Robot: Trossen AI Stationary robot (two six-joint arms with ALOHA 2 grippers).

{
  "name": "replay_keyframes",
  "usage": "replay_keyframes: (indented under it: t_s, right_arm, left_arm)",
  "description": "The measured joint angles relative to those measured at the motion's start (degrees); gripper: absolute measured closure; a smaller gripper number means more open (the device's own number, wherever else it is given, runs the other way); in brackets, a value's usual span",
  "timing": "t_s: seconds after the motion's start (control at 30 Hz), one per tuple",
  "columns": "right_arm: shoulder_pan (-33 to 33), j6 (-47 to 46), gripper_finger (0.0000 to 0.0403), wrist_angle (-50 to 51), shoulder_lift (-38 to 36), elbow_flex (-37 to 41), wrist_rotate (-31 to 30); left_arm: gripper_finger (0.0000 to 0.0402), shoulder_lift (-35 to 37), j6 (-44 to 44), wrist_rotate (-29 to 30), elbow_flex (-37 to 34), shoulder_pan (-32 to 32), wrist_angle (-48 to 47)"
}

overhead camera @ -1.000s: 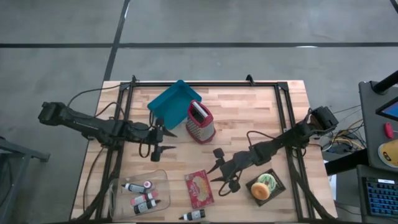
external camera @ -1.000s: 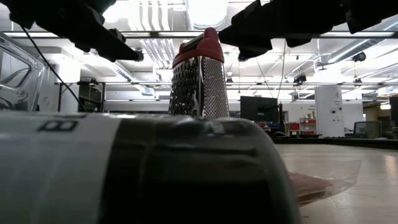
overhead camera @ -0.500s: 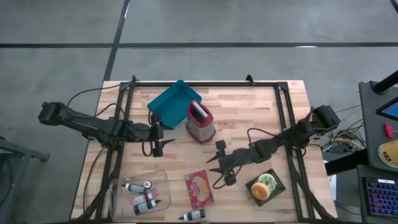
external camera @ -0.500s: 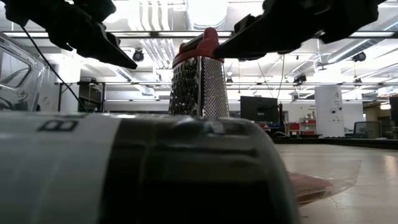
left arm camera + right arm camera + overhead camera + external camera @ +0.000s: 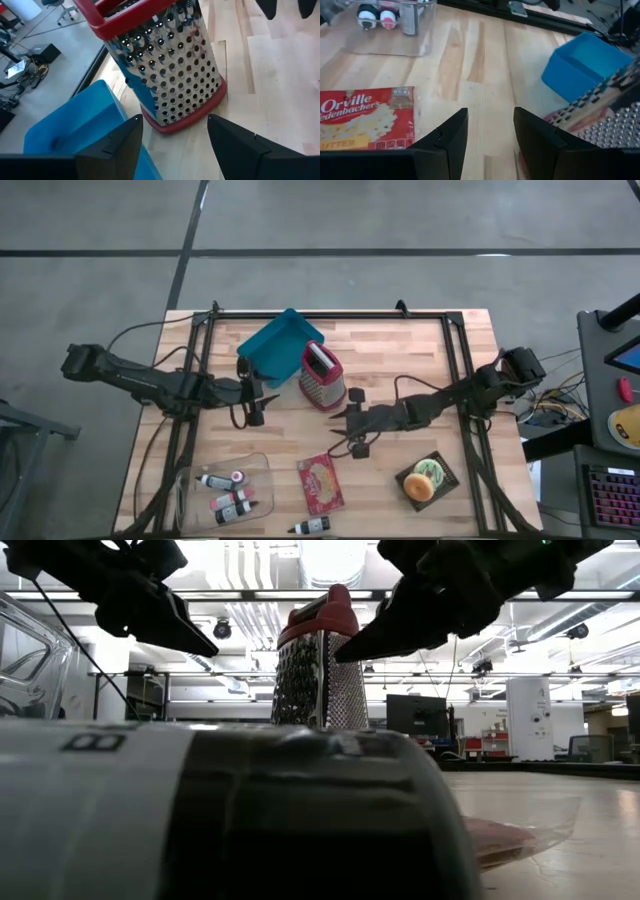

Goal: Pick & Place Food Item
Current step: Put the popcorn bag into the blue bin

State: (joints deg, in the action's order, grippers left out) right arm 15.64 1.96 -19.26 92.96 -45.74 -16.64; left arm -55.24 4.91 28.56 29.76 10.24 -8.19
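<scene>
2 dark cabled arms [image 5: 150, 382]

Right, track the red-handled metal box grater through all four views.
High view: red-handled metal box grater at table centre, right of the blue tray.
Low view: grater upright at centre.
Left wrist view: grater fills the middle.
Right wrist view: only its perforated edge at far right.
Shared landmark: the blue tray beside it, hidden in the low view.

Grey concrete floor [image 5: 330, 220] all around, crossed by dark seam lines. The butcher-block table [image 5: 400, 360] sits on it, pale wood in long strips. At table height, the room opens up: bright ceiling lights [image 5: 330, 555] overhead, exposed white ducts [image 5: 245, 625] running back, a white pillar [image 5: 530, 705] on the right, a dark monitor [image 5: 418, 715] and an office chair [image 5: 582, 747] far behind.
</scene>
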Motion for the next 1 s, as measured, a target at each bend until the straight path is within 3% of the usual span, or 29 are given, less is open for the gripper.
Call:
replay_keyframes:
  t_s: [0.4,0.63,0.87,1.0]
  right_arm:
    - [0.8,-2.08,0.025,15.54,-0.69,-3.85,14.75]
    - [1.58,-5.64,0.025,19.43,-0.67,-6.42,16.12]
    - [4.98,-7.59,0.025,20.56,-0.42,-8.05,16.62]
    - [8.48,-6.92,0.025,20.78,1.78,-10.02,12.25]
  left_arm:
    - [0.0174,0.0,-2.93,0.09,0.0,-0.04,0.15]
    - [0.0174,0.0,-6.53,-1.29,-0.03,-0.02,0.89]
    - [0.0174,0.0,-11.65,-17.81,-0.05,0.61,3.21]
    - [0.0174,-0.01,-12.28,-23.88,-0.07,2.07,5.29]
